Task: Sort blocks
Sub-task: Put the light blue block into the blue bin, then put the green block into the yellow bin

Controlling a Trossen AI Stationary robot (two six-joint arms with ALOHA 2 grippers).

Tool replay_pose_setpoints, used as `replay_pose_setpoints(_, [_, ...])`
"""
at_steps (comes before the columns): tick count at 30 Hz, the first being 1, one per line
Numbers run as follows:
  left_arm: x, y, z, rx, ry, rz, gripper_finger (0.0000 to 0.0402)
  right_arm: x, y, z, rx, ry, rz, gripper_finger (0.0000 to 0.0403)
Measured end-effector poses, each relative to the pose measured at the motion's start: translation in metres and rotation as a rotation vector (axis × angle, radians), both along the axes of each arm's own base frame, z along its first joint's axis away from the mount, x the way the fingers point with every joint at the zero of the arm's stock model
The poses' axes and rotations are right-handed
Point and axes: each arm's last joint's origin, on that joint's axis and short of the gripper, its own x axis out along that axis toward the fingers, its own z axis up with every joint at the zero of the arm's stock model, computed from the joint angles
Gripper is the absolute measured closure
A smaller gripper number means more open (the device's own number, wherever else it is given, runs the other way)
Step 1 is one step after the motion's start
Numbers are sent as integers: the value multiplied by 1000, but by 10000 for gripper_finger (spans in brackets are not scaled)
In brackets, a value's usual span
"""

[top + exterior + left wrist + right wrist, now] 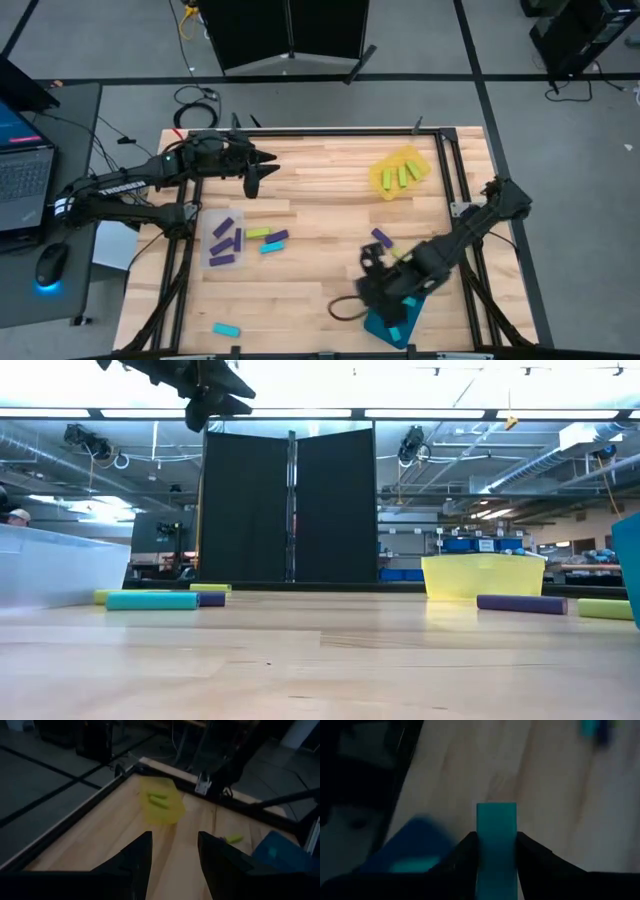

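Observation:
My right gripper (496, 837) is shut on a cyan-blue block (496, 817) and hovers by the teal tray (402, 326) at the table's near right. My left gripper (175, 854) is open and raised high over the far left part of the table (256, 172). The yellow tray (399, 172) holds yellow-green blocks (398, 176). Purple blocks (226, 238) lie in a clear tray. Loose on the wood lie a yellow-green block (258, 232), a purple one (279, 238), a cyan one (270, 247), another cyan one (225, 329) and a purple one (381, 237). My right gripper pinches the cyan-blue block between its two fingers, one on each long side (481, 840). The block's free end (496, 810) sticks out past the fingertips. It is lifted clear, above the wood next to the teal tray (412, 840).
A dark frame rail (445, 170) borders the table. A laptop (22, 170) and a mouse (48, 266) sit off the left edge. Bare wood (320, 200) lies in the middle between the trays. A black cable loop (345, 310) hangs from my right gripper's wrist.

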Motion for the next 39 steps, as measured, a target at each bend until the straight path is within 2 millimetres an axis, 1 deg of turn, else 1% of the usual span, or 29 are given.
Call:
replay_pose_setpoints(3, [0,-1,-1,1,16,-9,237,-27,8,-8,68,118,-45,292])
replay_pose_setpoints(6, [1,-4,-1,21,13,-26,237,-45,18,-28,85,186,-127,292])
replay_pose_setpoints(10, [2,-5,1,28,0,-33,237,-57,27,-68,89,235,-220,292])
replay_pose_setpoints(12, [2,-5,0,26,3,-34,237,-59,28,-84,123,243,-242,292])
replay_pose_setpoints(13, [2,-5,0,22,6,-33,237,-60,28,-90,140,247,-253,285])
replay_pose_setpoints(14, [2,-5,0,16,8,-35,237,-60,27,-94,145,250,-271,266])
replay_pose_setpoints(16, [2,-6,0,0,4,-46,237,-59,23,-96,134,259,-306,210])
replay_pose_setpoints(18, [2,-6,-1,-5,7,-52,237,-56,18,-94,125,229,-321,148])
replay_pose_setpoints(20, [2,-7,-1,-6,12,-57,237,-54,13,-86,123,166,-320,95])
replay_pose_setpoints(22, [2,-7,-2,-7,15,-57,237,-52,7,-73,136,91,-319,57])
replay_pose_setpoints(24, [2,-8,-2,-10,14,-62,237,-51,-2,-62,130,25,-341,36])
replay_pose_setpoints(27, [2,-8,-1,-10,10,-64,237,-48,-27,-50,63,-74,-503,27])
replay_pose_setpoints(29, [2,-8,-1,-8,6,-64,237,-46,-48,-45,34,-82,-627,32])
replay_pose_setpoints(31, [2,-8,0,-3,2,-65,237,-41,-67,-49,-2,-44,-715,40])
replay_pose_setpoints(34, [2,-8,0,1,-2,-66,237,-29,-89,-65,-21,30,-780,54])
replay_pose_setpoints(37, [2,-8,0,3,-2,-67,237,-17,-105,-85,-14,104,-793,67])
replay_pose_setpoints(39, [2,-8,0,16,2,-71,237,-12,-112,-94,-35,115,-795,74])
